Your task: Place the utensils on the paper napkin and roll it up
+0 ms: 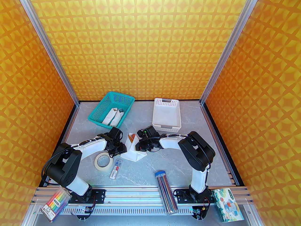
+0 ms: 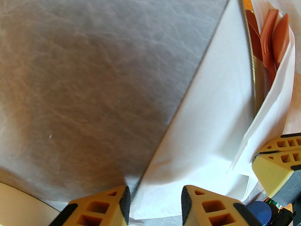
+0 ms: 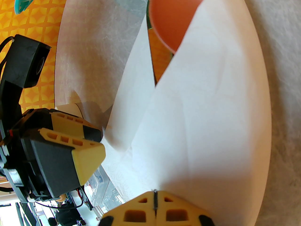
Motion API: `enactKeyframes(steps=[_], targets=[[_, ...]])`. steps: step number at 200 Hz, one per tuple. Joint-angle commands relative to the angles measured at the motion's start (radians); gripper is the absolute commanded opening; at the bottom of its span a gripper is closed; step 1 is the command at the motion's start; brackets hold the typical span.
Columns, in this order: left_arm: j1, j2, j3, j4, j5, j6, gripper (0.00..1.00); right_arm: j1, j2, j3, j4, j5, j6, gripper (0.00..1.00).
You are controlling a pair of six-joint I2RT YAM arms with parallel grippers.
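— Slippage is to be feared most. The paper napkin (image 1: 133, 153) is pinched at its lifted flap by the right gripper (image 3: 154, 196), whose jaws are pressed together on the sheet. Paper this thin can be torn or pulled free if it is drawn too hard.

— And where are the utensils (image 1: 132, 138) to be found?

— They are laid inside the fold, near the middle of the table (image 1: 145, 171), between the two arms. The bowl of the spoon (image 3: 174, 15) is seen poking out past the far edge of the flap. The fork (image 2: 268, 46) is seen in the open pocket beside another orange piece. Only part of each is covered.

— So they could be spilled?

— It is judged so. If the flap is carried over too fast, the pieces could be pushed out at the open end. They could also be skewed, so that a loose, crooked roll is made.

— What is being done by the left gripper (image 2: 152, 196)?

— Its jaws are held apart, just over the near edge of the napkin where it meets the table, and nothing is clamped between them. If that edge is not pinned or caught, the whole sheet could be dragged across the smooth surface rather than rolled. The two sets of fingers are also close together, so a collision is to be guarded against.
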Motion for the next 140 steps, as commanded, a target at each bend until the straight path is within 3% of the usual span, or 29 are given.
enactKeyframes(steps=[1, 49, 88, 140], targets=[[-0.007, 0.015, 0.007, 0.005, 0.037, 0.016, 0.41, 0.002, 0.038, -0.018, -0.064, 0.05, -0.018, 0.0], [-0.009, 0.003, -0.021, 0.068, 0.087, -0.003, 0.32, 0.002, 0.038, -0.015, -0.064, 0.048, -0.016, 0.0], [-0.009, -0.022, -0.017, 0.076, 0.087, -0.006, 0.19, 0.002, 0.041, -0.011, -0.066, 0.049, -0.016, 0.0], [-0.009, -0.024, -0.012, 0.026, 0.038, 0.011, 0.27, 0.003, 0.043, -0.008, -0.066, 0.048, -0.015, 0.0]])
